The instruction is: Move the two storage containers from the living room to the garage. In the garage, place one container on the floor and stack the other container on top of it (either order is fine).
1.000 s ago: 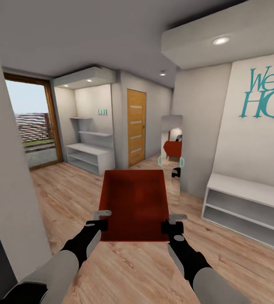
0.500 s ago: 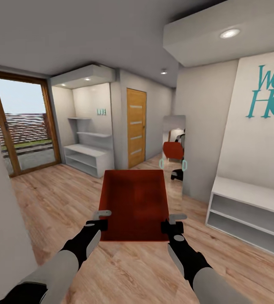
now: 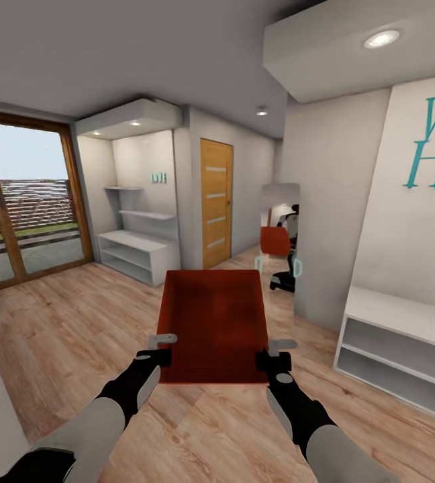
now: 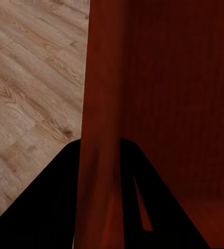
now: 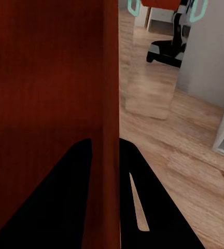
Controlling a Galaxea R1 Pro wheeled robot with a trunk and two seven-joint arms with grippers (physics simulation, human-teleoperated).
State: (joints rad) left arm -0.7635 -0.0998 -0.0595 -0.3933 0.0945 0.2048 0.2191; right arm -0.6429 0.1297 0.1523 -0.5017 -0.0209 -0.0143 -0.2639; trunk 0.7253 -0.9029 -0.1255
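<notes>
Storage container (image 3: 212, 325): red-orange, open-top, carried above wood floor (image 3: 76, 335). Left hand (image 3: 158, 350) clamped on its left wall; right hand (image 3: 276, 353) clamped on its right wall, near corners.

View moved forward; glass door (image 3: 23, 201) fully revealed.

My black matt fingers (image 4: 55, 207) pinch the container (image 3: 212, 325), smooth matt red-orange plastic; below lies light wood plank floor (image 3: 76, 335), faintly satin, grained.
</notes>
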